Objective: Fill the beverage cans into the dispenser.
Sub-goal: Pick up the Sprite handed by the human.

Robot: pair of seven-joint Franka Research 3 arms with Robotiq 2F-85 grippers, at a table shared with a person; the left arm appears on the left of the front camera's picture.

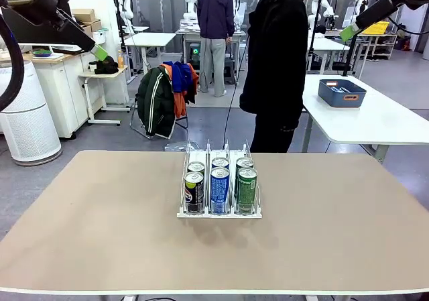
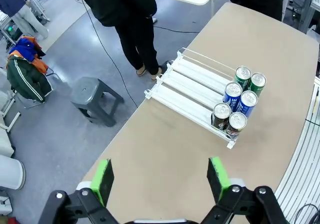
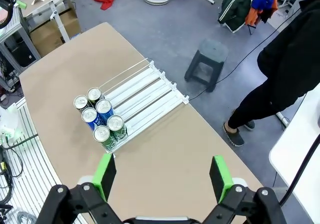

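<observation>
Jaws on both arms stand fully released and grasp nothing: the left gripper (image 2: 160,176) and the right gripper (image 3: 163,173) hang high above the table (image 1: 100,234), well apart from the work. Below them the dispenser (image 2: 189,92) sits at mid-table with six beverage cans (image 1: 220,188) upright in it, two per lane, crowded at the end nearest the robot. Treat loading as largely or wholly done, since every can you see stands in a lane; expect more work only if the person (image 1: 278,66) at the far side supplies more.
</observation>
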